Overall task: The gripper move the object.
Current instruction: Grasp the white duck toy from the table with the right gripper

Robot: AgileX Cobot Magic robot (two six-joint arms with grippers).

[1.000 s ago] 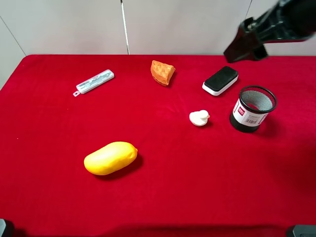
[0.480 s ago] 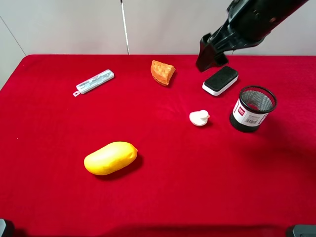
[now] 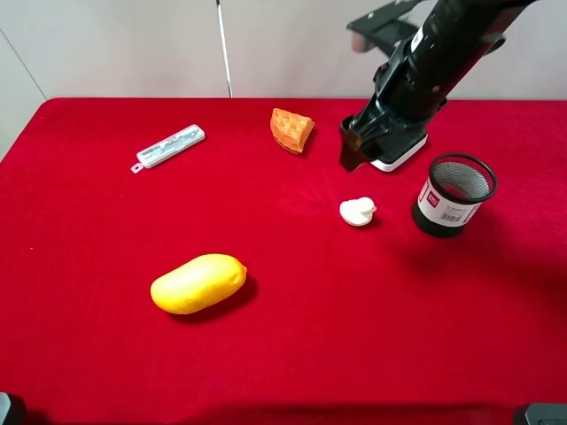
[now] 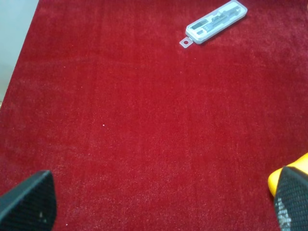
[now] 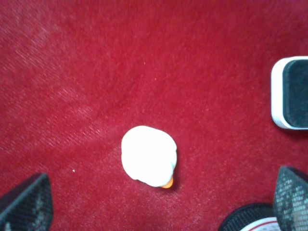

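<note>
Right gripper [image 3: 352, 158]: released, jaws spread wide and holding nothing. It hovers over the counter [image 3: 89, 336], above and just behind the duck.
Left gripper [image 4: 159, 204]: also released and empty, high over bare cloth well away from the work. An edge of the yellow mango [image 3: 198, 283] shows by one finger.
Object: the small white duck [image 5: 148, 162] sits alone on the red cloth, touching nothing. In the right wrist view it lies between the two fingertips, a little off the midline, with its orange beak showing at one edge.
Step in hand: most likely lining up and descending for the grasp; no contact yet.
Doing it well: shift slightly so the duck sits midway between the fingers, then come straight down. Close low on the rounded body rather than on the head.
Handling: the body looks smooth and rounded, so a high or lopsided pinch could squirt it out. A slow, gentle squeeze seems wise.
Neighbours: the black-and-white eraser [image 3: 403, 149] lies near on the far side, and the mesh cup [image 3: 454, 195] stands near on the right.
Risk: an open finger could clip either one on the way down.
</note>
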